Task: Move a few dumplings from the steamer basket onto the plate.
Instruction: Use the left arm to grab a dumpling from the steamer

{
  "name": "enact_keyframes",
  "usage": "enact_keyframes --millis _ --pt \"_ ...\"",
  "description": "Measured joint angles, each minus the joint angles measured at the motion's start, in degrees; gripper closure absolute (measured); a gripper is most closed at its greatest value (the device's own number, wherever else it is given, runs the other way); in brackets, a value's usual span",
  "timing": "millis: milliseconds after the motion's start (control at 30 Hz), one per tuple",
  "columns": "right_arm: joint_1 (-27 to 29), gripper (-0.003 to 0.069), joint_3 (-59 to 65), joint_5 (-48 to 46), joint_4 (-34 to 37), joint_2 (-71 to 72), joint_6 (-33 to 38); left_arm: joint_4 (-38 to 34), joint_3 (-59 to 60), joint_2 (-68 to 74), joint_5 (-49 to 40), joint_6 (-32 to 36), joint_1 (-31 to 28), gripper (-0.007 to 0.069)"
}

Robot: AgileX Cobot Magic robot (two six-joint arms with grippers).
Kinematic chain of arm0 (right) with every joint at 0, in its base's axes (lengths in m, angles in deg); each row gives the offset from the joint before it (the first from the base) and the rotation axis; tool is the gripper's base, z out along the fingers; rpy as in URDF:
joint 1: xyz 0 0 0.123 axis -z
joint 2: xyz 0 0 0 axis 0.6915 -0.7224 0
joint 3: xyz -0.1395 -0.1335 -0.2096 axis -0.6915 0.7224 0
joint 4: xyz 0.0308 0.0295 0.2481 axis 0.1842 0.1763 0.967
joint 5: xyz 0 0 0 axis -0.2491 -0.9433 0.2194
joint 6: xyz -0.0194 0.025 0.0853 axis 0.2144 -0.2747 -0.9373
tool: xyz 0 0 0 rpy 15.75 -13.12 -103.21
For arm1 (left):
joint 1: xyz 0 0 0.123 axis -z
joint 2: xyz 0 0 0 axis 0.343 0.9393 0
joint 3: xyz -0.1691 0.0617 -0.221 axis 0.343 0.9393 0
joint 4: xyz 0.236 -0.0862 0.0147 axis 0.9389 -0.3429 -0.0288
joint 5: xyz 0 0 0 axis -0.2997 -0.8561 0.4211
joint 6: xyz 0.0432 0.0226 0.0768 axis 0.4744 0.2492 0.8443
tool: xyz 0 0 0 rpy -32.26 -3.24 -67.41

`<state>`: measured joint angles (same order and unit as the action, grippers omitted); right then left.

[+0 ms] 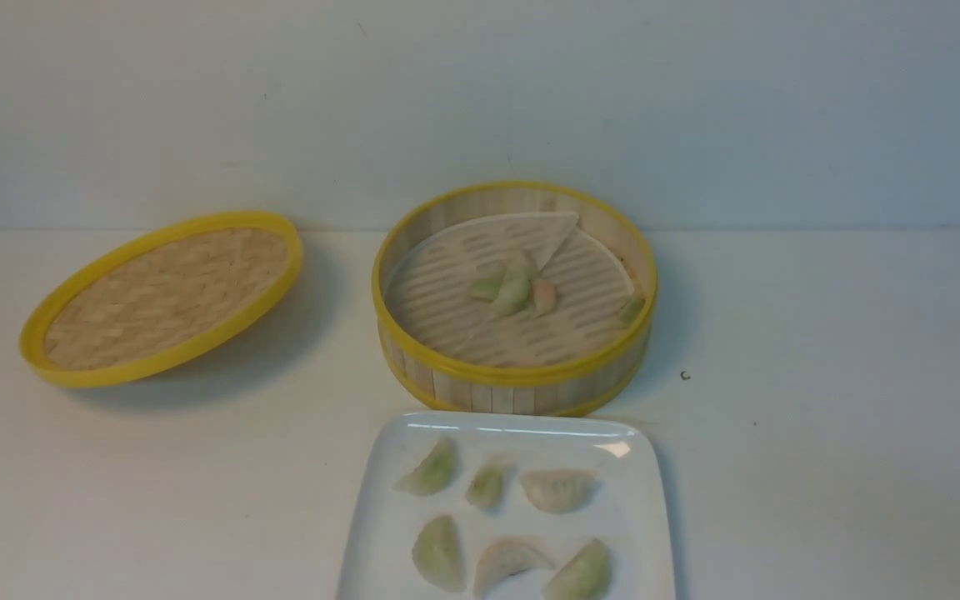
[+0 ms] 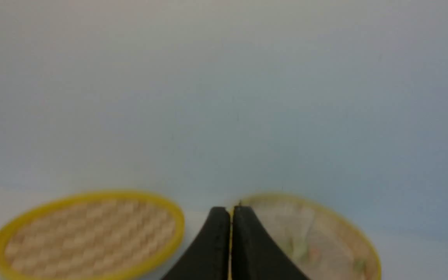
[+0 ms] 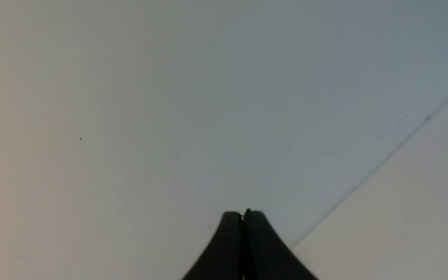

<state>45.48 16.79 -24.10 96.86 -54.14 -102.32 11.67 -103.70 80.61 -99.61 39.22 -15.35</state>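
The steamer basket (image 1: 513, 371) stands mid-table with a pale slotted liner inside. A small clump of green and pinkish dumplings (image 1: 515, 290) lies at its centre, and one more dumpling (image 1: 632, 310) lies at its right wall. The white square plate (image 1: 630, 508) sits just in front of the basket and holds several dumplings (image 1: 557, 490). Neither arm shows in the front view. My left gripper (image 2: 231, 210) is shut and empty, held back from the blurred basket (image 2: 364, 239). My right gripper (image 3: 242, 214) is shut and empty, facing bare wall and table.
The flat woven yellow-rimmed lid (image 1: 165, 296) lies tilted at the left of the table; it also shows in the left wrist view (image 2: 88, 235). A pale wall runs behind the table. A tiny dark speck (image 1: 684, 376) lies right of the basket.
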Motion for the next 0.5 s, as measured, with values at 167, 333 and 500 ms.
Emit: enact_keyframes --millis 167,333,500 --pt "0.0 0.0673 -0.1 0.0 0.1 0.0 0.5 -3.5 -14.4 19.5 -26.0 9.0 0.0 0.0631" --pt "0.0 0.0673 -8.7 -15.3 -1.3 -0.7 2.5 -7.5 -19.5 35.7 -30.4 18.9 0.0 0.0631" --pt "0.0 0.0673 -28.7 -38.8 -6.1 -14.4 10.6 -12.3 -29.0 52.7 -31.1 29.3 0.8 0.0631"
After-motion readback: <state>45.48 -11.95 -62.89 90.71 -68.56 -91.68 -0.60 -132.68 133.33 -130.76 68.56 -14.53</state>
